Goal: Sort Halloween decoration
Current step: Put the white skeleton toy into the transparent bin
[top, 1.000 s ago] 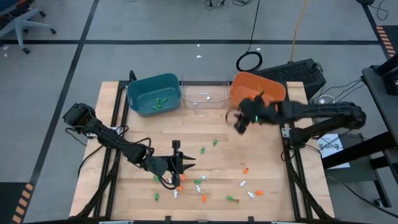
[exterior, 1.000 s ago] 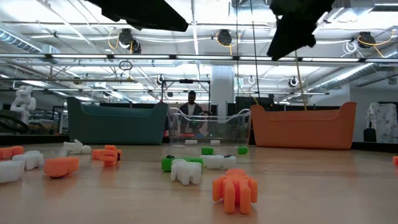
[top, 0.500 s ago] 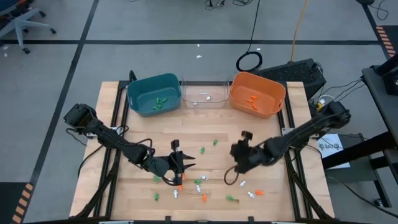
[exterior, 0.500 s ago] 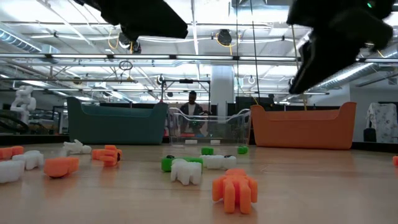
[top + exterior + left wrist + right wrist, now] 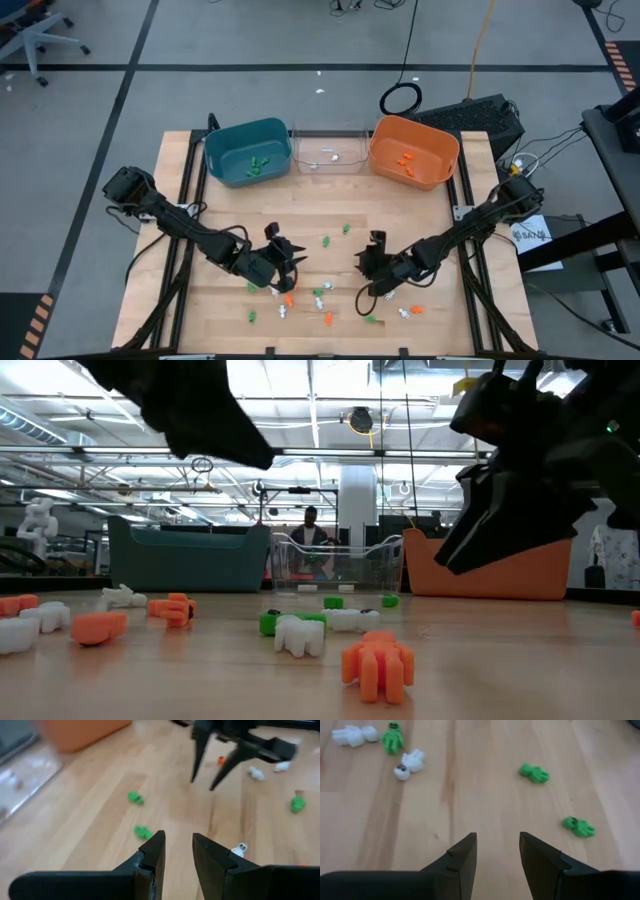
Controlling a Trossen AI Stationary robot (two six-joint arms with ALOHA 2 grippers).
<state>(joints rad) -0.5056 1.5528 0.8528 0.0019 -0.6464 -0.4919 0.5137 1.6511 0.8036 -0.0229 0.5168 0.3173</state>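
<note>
The Halloween decoration lies scattered on the wooden table [image 5: 210, 300] as tiny green, white and orange trinkets: two green ones [image 5: 325, 241] mid-table and a cluster [image 5: 320, 295] near the front edge. My left gripper [image 5: 283, 243] hovers open just left of the green ones, with nothing between its fingers [image 5: 177, 837]. My right gripper [image 5: 368, 247] hovers open to their right, also empty [image 5: 497, 837]. Its wrist view shows green trinkets [image 5: 534, 773] and a white one [image 5: 410, 762] ahead on the wood. The low view shows it above the table [image 5: 500, 510].
Three bins stand in a row at the far edge: teal [image 5: 247, 150] holding green pieces, clear [image 5: 330, 152] holding white ones, orange [image 5: 412, 152] holding orange ones. The two grippers face each other closely across mid-table. Bare wood lies between the trinkets and the bins.
My right gripper has swung from beside the orange bin toward the near edge and down, to low over mid-table, rolling as it went and staying open. My left gripper has rolled about its own axis in place. No trinket has moved.
</note>
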